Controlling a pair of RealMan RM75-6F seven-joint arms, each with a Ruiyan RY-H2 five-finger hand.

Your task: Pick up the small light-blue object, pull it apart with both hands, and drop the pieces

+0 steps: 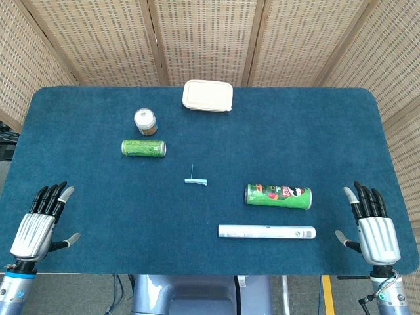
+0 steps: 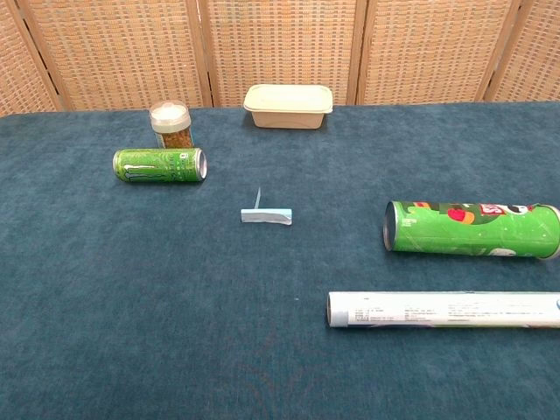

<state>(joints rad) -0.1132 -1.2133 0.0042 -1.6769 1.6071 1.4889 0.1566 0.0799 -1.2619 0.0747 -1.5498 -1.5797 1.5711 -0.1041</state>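
the small light-blue object (image 1: 196,182) lies flat near the middle of the blue worktop (image 1: 92,203), with a thin stalk sticking up from its left end; nothing touches it. both hands hover at the near edge, well apart from it and from each other. the left hand (image 1: 41,220) hovers above the near left corner, palm down, fingers spread and straight, holding nothing. the right hand (image 1: 371,225) hovers above the near right corner in the same way, fingers apart, thumb out to the side, also holding nothing. neither hand shows in the chest view.

to the right of the blue piece a green crisp tube (image 1: 278,196) lies on its side, and just nearer than that a white tube (image 1: 266,231) lies on its side too. off to the far left a green drink can (image 1: 143,148) lies on its side, with a small jar (image 1: 145,121) standing upright just behind it. a cream lidded box (image 1: 207,96) sits at the far edge, in front of the woven screens (image 1: 210,39).
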